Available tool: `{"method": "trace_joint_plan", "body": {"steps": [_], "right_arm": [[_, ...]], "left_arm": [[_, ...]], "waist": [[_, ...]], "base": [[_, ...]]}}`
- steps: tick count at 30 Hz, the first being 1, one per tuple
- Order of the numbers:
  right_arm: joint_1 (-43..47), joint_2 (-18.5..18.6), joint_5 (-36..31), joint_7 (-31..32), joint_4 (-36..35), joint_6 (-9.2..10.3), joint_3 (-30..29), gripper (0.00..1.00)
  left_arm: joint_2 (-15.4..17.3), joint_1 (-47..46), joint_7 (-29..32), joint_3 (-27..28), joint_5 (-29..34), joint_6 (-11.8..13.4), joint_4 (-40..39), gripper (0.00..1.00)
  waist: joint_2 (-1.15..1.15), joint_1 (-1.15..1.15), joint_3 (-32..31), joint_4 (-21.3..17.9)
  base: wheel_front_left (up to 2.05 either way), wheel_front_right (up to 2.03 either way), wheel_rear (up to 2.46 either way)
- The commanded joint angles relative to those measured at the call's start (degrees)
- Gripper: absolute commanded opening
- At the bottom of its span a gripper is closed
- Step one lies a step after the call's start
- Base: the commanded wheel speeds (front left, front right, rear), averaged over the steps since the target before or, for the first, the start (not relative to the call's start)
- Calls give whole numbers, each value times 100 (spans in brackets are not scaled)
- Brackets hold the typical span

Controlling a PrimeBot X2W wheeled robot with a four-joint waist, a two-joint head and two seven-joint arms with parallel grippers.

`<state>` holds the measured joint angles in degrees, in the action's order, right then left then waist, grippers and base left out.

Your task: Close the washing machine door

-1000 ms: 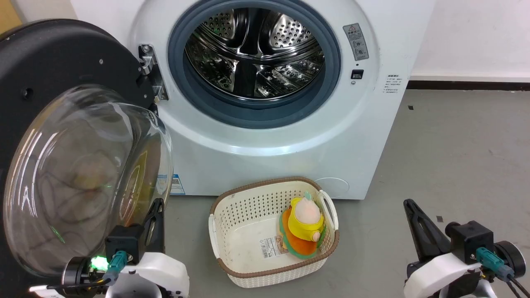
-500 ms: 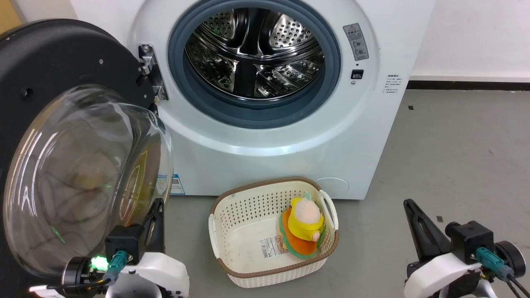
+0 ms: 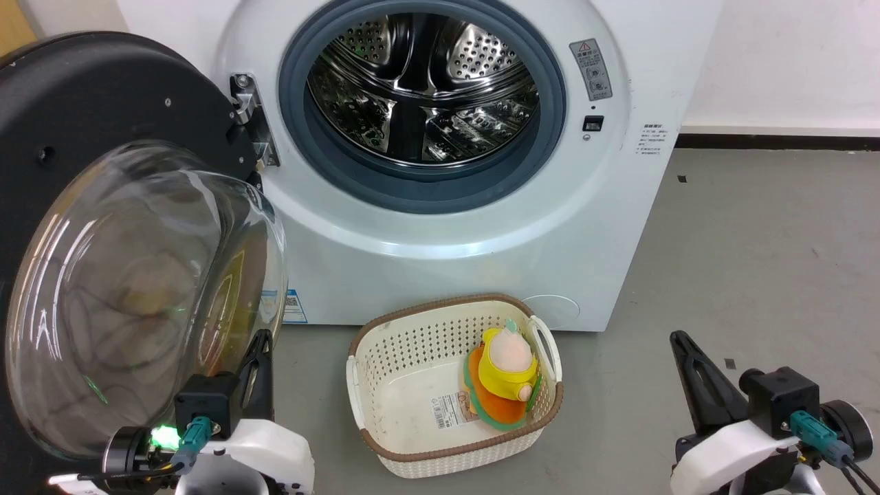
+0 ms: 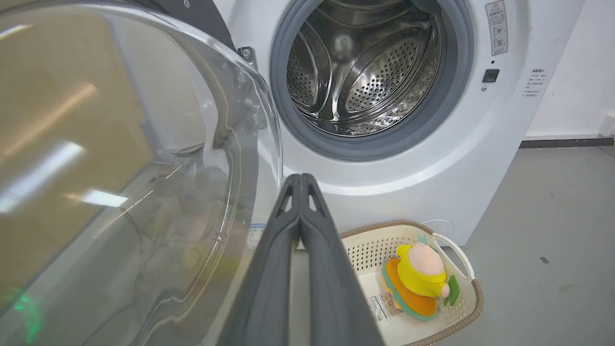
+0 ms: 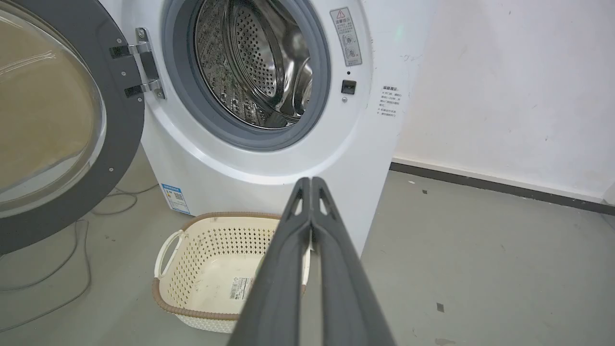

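The washing machine door (image 3: 103, 117) stands wide open at the left, a black disc with a bulging clear glass bowl (image 3: 137, 295) and a metal hinge (image 3: 251, 120). The white washing machine (image 3: 447, 227) shows its steel drum (image 3: 423, 82) inside a grey gasket. My left gripper (image 3: 260, 344) is shut and empty, low beside the glass bowl's right edge; its closed fingers (image 4: 300, 192) point toward the machine front. My right gripper (image 3: 680, 340) is shut and empty, low at the right, well away from the door; its fingers (image 5: 311, 192) meet at the tips.
A cream plastic basket (image 3: 385, 357) with a brown rim sits on the grey floor in front of the machine, holding a yellow and orange plush toy (image 3: 507, 375). A cable (image 5: 72, 269) lies on the floor under the door. A white wall (image 3: 790, 62) stands at the right.
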<state>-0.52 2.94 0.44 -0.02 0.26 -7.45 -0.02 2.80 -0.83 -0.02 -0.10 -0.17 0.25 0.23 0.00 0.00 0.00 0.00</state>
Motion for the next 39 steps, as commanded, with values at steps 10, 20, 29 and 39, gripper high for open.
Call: {"method": "trace_joint_plan", "body": {"steps": [10,20,29,39], "right_arm": [[2,0,25,-22,12,0,-19,100],[7,-1,175,-142,7,0,-122,100],[6,-1,320,-250,10,-1,-223,100],[0,-2,476,-370,10,-1,-323,100]], "left_arm": [[0,0,-22,-13,-9,26,12,100],[1,-7,-142,-91,-45,167,44,100],[17,-64,-250,-154,-19,268,22,0],[88,-315,-370,-149,-59,283,-287,0]], "waist": [[0,0,2,0],[0,0,17,3],[0,0,37,42],[0,0,87,213]], "base": [[0,0,0],[0,0,0],[0,0,0],[0,0,0]]}}
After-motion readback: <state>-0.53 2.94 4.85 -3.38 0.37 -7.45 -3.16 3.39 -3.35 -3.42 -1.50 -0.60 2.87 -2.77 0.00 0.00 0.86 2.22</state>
